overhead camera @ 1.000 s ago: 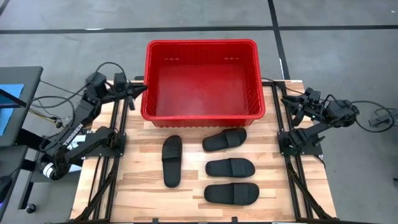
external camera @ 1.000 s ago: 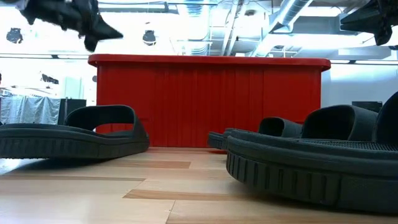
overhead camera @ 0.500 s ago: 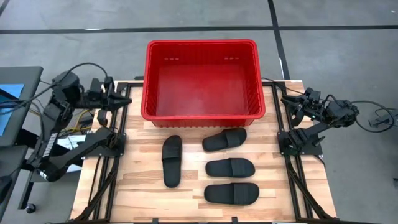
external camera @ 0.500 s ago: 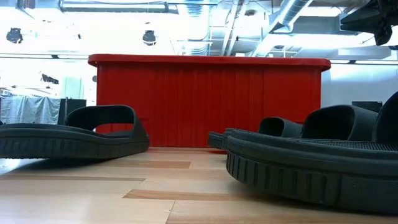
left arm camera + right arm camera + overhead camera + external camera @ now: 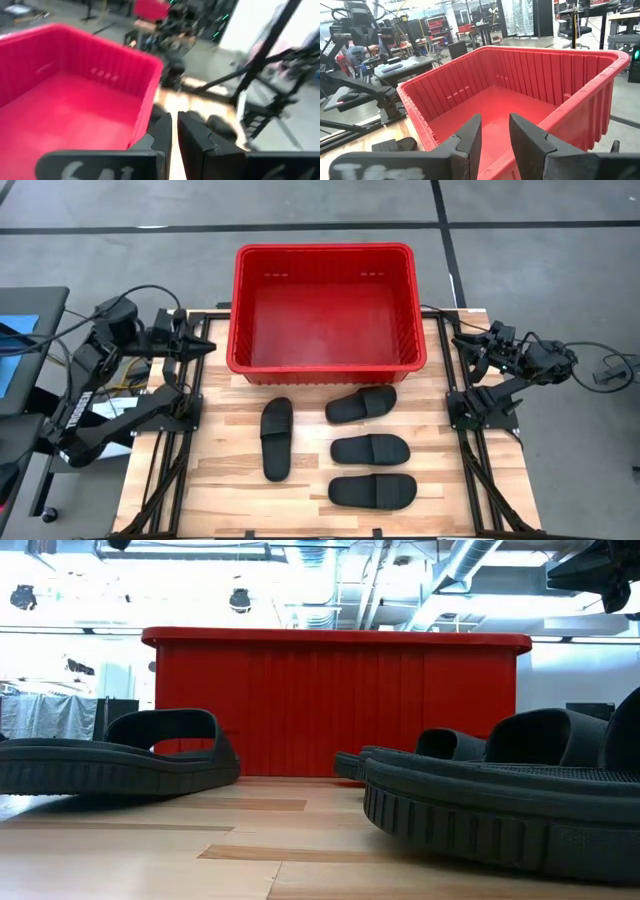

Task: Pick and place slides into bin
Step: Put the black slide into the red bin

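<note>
Several black slides lie sole-down on the wooden table: one (image 5: 276,438) left of the other three (image 5: 361,404), (image 5: 370,449), (image 5: 372,491). The red bin (image 5: 325,305) stands at the table's far side, with no slide in it. My left gripper (image 5: 207,346) hovers left of the bin's near-left corner, pointing toward it, shut on nothing (image 5: 174,131). My right gripper (image 5: 462,340) hovers right of the bin, open, pointing at the bin's wall (image 5: 495,134), with nothing between its fingers.
Black frame rails (image 5: 180,430), (image 5: 480,440) run along the table's left and right edges under the arms. Bare wood (image 5: 230,490) shows near the table's front edge. In the low view the slides (image 5: 120,755), (image 5: 500,800) stand in front of the bin (image 5: 335,705).
My left gripper has drawn back from the bin's left wall, leftward and toward the table's front edge, and has risen, leaving the top of the low view. It has stayed shut. The slides, the bin and my right gripper have kept still.
</note>
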Tool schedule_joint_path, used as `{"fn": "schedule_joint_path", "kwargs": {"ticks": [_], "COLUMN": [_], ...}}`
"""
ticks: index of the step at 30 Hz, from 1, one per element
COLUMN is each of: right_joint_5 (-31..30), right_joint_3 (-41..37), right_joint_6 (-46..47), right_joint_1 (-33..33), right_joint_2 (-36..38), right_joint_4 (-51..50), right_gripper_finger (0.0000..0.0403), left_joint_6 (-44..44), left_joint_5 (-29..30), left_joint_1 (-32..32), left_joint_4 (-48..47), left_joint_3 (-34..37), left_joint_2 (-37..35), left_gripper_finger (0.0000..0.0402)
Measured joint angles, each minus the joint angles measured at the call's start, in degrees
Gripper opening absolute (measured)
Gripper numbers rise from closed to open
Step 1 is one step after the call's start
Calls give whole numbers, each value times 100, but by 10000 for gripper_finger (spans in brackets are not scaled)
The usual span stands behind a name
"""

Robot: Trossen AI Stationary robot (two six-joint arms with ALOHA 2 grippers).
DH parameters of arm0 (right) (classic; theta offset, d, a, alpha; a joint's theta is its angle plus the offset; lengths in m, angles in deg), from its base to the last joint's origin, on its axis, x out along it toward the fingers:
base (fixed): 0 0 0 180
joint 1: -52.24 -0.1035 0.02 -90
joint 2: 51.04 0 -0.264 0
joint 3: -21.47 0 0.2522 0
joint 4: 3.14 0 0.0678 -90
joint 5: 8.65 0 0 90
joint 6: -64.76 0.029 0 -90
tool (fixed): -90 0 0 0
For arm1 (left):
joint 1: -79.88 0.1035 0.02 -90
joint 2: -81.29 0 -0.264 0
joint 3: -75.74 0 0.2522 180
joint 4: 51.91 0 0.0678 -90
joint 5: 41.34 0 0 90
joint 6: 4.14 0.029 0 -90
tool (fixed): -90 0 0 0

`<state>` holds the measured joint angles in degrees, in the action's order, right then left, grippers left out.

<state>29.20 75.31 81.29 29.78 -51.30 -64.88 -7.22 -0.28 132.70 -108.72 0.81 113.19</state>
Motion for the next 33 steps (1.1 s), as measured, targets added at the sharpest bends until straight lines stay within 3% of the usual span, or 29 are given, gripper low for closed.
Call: {"fn": "schedule_joint_path", "kwargs": {"ticks": [6,10,16,20,26,33], "right_joint_5": [0,-2,-1,0,0,1], "right_joint_3": [1,0,1,2,0,0], "right_joint_6": [-1,-1,0,-1,-2,-2], "right_joint_1": [0,0,0,0,0,2], "right_joint_2": [-1,0,0,1,1,-1], "right_joint_4": [0,-1,2,2,2,0], "right_gripper_finger": [91,91,91,91,91,91], "left_joint_6": [-1365,-2000,-1583,-683,325,530], "left_joint_5": [-95,391,1293,1977,2816,3403], "left_joint_1": [-807,-1743,-3257,-3717,-3767,-3767], "left_joint_4": [2171,3510,4126,3509,1925,-396], "left_joint_3": [708,1163,1276,995,9,-1485], "left_joint_2": [12,185,808,1088,1287,2021], "left_gripper_finger": [20,20,20,20,20,20]}}
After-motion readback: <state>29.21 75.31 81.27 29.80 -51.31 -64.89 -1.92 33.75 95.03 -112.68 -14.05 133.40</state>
